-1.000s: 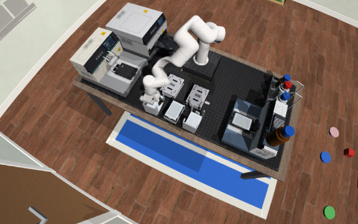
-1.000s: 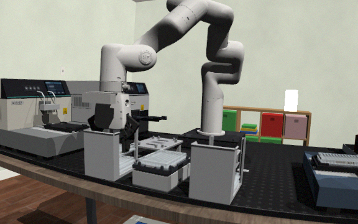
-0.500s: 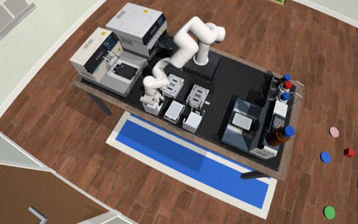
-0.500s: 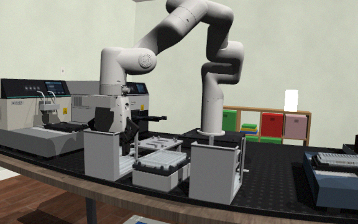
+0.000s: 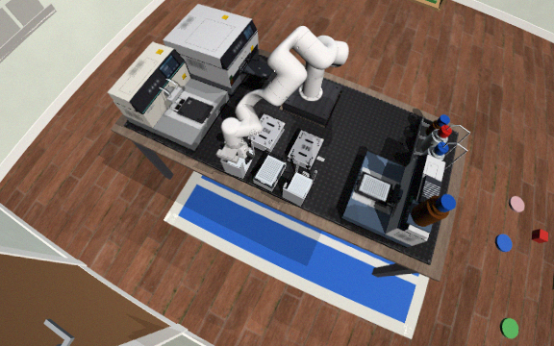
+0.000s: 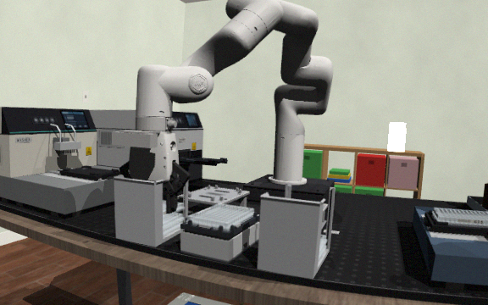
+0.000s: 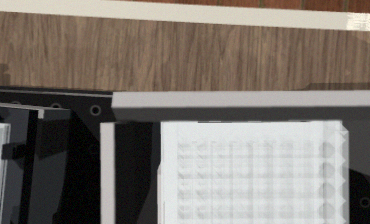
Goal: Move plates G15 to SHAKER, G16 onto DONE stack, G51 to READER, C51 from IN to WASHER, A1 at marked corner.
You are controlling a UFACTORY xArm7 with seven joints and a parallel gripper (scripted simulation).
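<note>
My gripper (image 5: 233,159) (image 6: 171,196) reaches down into the left white stack rack (image 5: 237,169) (image 6: 135,212) (image 7: 236,99) at the deck's front edge. It is shut on a white well plate (image 7: 251,175), which fills the lower wrist view inside the rack walls; I take it for G16, though its label does not show. The fingers themselves are hidden. The reader tray (image 5: 258,67) (image 6: 203,161) is bare, and so is the washer bed (image 5: 192,110) (image 6: 87,171). One plate (image 5: 269,170) (image 6: 220,216) sits on the shaker. Another plate (image 5: 373,187) (image 6: 464,217) sits on the blue dispenser.
A second white rack (image 5: 298,188) (image 6: 288,233) stands right of the shaker. Two bare nests (image 5: 267,130) (image 5: 306,149) lie behind the racks. Bottles (image 5: 433,209) stand at the deck's right end. The wooden table edge (image 7: 186,55) runs just beyond the rack.
</note>
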